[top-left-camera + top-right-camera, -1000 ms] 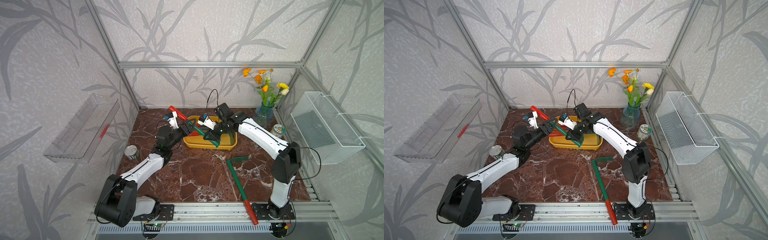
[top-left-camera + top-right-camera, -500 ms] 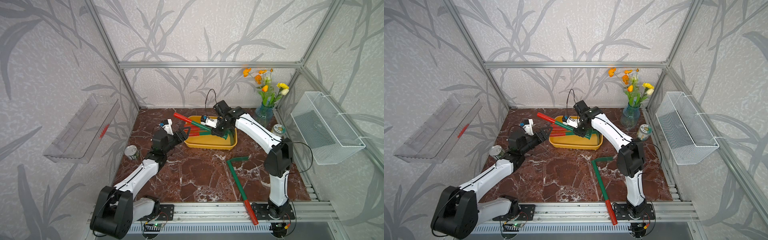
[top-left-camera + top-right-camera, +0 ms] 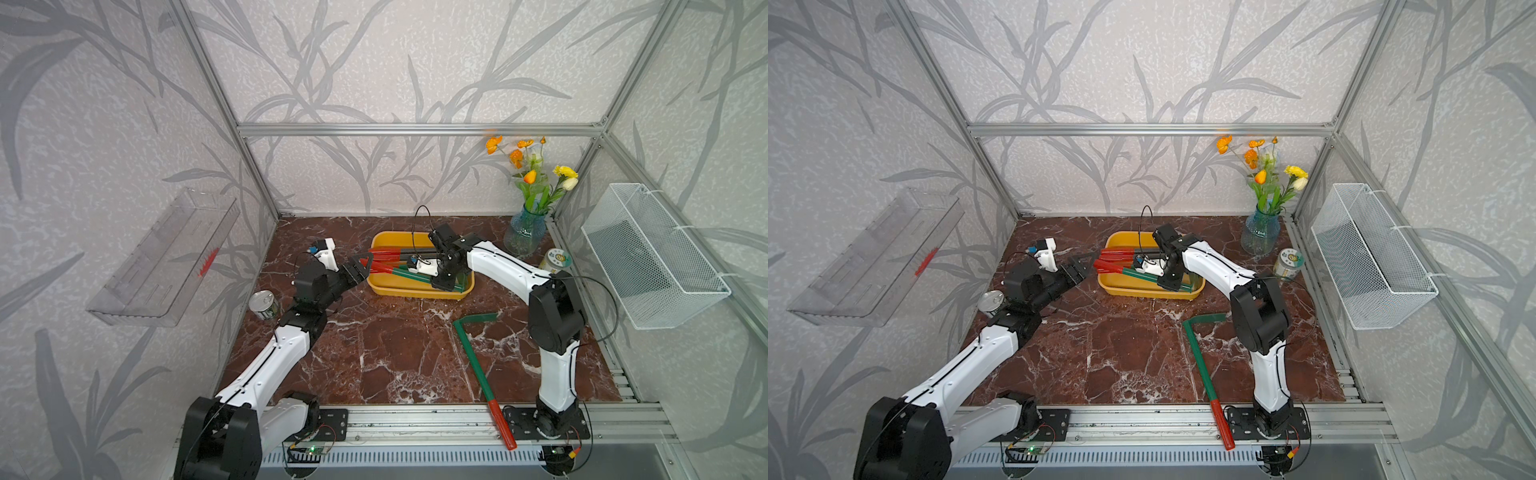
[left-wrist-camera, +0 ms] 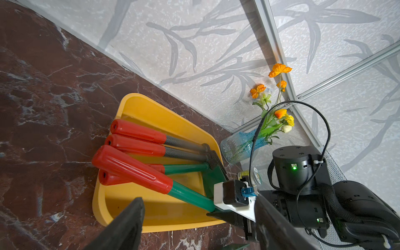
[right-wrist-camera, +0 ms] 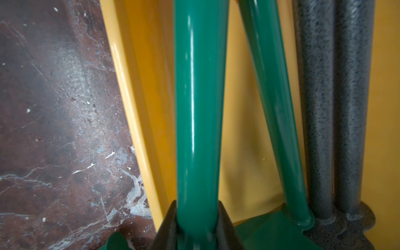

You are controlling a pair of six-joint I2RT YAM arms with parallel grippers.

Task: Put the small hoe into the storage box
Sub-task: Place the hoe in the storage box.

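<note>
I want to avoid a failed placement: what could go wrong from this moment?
On release by the right fingers, the small hoe may slide out: its red handle lies atop other tools, past the storage box rim. The open left fingers, close to those handles, might knock them.

Small hoe (image 5: 199,108) shaft glossy green; storage box (image 5: 149,97) smooth yellow plastic; tabletop (image 5: 54,108) veined marble.

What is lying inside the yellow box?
Four red-handled tools are in the yellow box: two with grey shafts, two with green. The right gripper is shut on the upper green tool; its head is hidden behind the gripper.
</note>
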